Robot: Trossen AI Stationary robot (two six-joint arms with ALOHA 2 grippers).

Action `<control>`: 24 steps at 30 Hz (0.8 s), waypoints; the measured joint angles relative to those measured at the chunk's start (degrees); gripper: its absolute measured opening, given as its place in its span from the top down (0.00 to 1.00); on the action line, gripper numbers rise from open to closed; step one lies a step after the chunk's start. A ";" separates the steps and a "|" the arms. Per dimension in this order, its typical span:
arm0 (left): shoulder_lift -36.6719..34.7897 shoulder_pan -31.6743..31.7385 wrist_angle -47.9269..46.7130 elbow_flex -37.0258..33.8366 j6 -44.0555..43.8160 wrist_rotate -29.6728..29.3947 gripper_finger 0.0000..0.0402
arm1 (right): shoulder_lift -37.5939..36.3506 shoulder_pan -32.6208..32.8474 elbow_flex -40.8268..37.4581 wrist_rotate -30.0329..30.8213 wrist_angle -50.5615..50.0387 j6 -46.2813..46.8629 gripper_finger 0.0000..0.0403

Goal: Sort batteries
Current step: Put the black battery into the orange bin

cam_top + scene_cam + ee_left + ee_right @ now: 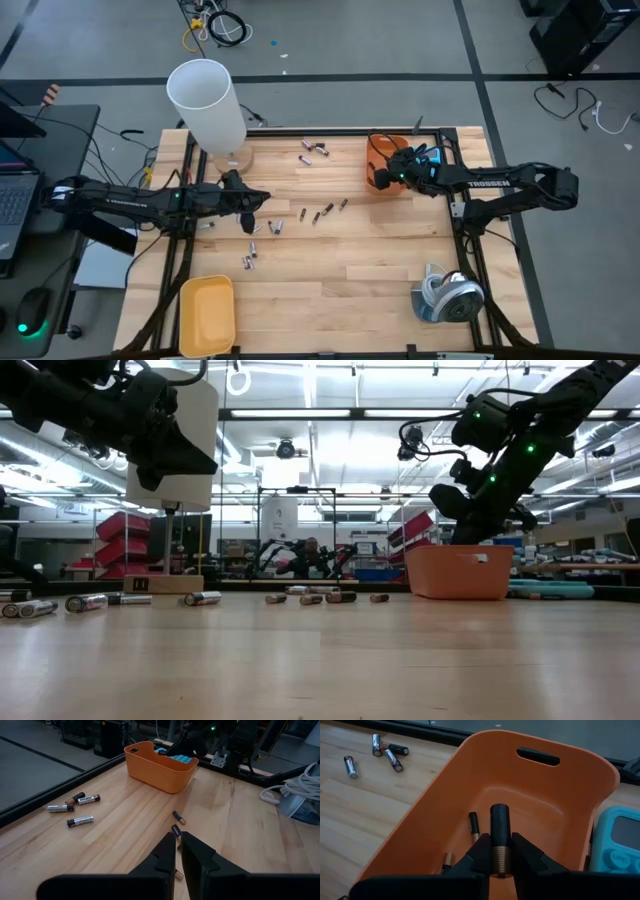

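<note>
The right gripper (501,851) pinches a black battery with a copper-coloured end (500,832) between its fingers, held above the inside of the orange bin (560,805). Only the right wrist view shows this grip; it also shows two more cells lying on the bin floor (474,825) and a corner of the blue calculator (620,845) just beside the bin. From above, the right gripper (390,172) is a dark mass over the bin (378,148), and the held cell cannot be made out.

The left gripper (178,849) hangs above the wood with its fingers almost together and nothing visible between them. Its wrist view shows loose batteries (80,821) on the table (125,827) and the bin across from it. The high view places it (248,222) near the white cylinder (207,103), with scattered batteries (320,213) between the two arms, a yellow tray (207,312) at the near left corner and a grey device with a coiled white cable at the near right.

In the low view, cells lie in a row along the table (90,602), the bin's contents are hidden by its wall (462,574), and the left gripper is in view at the upper left.
</note>
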 joint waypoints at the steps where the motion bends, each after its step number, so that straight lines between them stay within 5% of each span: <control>1: 0.00 0.00 0.00 0.01 0.00 0.00 0.92 | 0.00 0.00 0.00 0.00 0.00 0.00 0.88; 24: 0.00 -0.01 -0.02 0.01 0.02 0.00 0.92 | 0.00 0.00 0.04 0.00 0.00 0.00 0.86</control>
